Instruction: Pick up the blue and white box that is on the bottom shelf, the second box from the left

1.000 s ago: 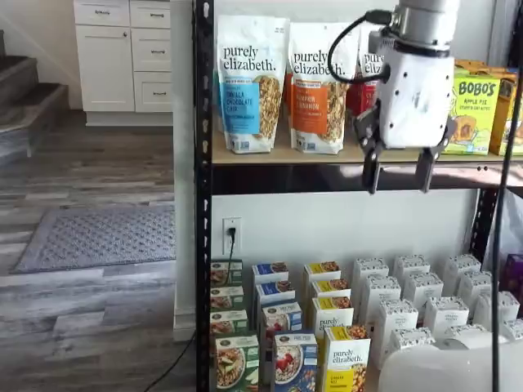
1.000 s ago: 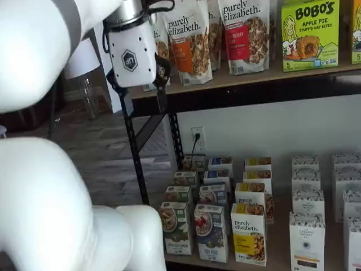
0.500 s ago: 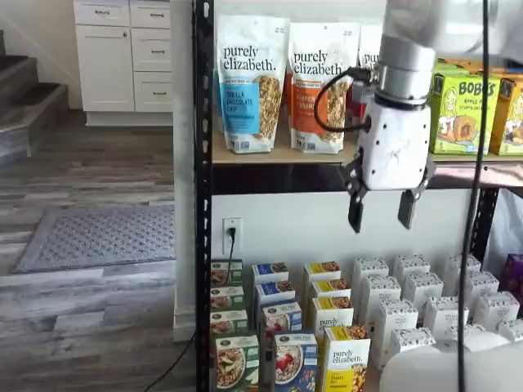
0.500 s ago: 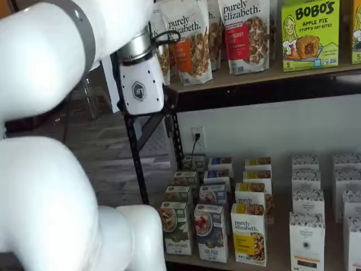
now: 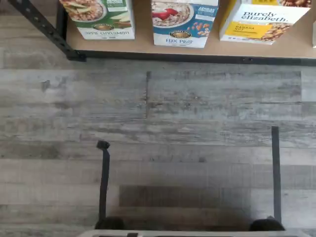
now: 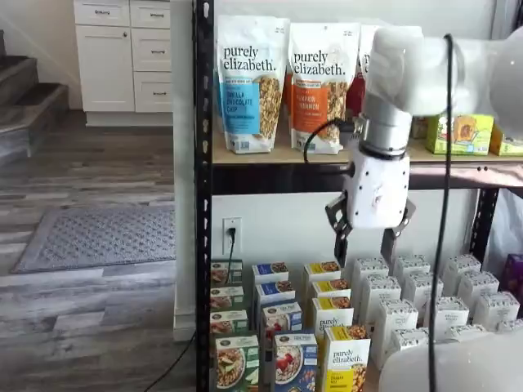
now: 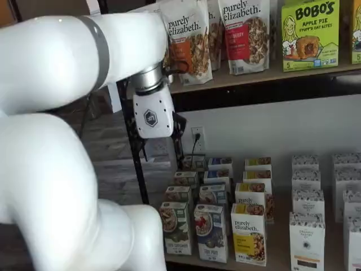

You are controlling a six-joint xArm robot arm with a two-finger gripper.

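The blue and white box (image 6: 294, 364) stands at the front of the bottom shelf (image 7: 277, 244), between a green-and-white carton (image 6: 237, 363) and a yellow-and-white carton (image 6: 346, 366). It also shows in the other shelf view (image 7: 211, 232), and in the wrist view (image 5: 183, 20) at the shelf's front edge. My gripper (image 6: 365, 245) hangs open, with nothing in it, just under the upper shelf board, well above the cartons and to the right of the blue box. In a shelf view the gripper (image 7: 161, 148) partly overlaps the black rack post. In the wrist view two thin black fingers (image 5: 103, 182) stand wide apart over the floor planks.
Tall granola bags (image 6: 252, 83) and green Bobo's boxes (image 7: 309, 34) line the upper board. Rows of white cartons (image 6: 425, 294) fill the bottom shelf's right side. A black rack post (image 6: 203, 196) stands left of the cartons, near a wall outlet (image 6: 232, 233) with a plugged cord.
The gripper has come down from level with the upper shelf to below its board and drifted a little left. Its fingers stay open. The boxes have not moved.
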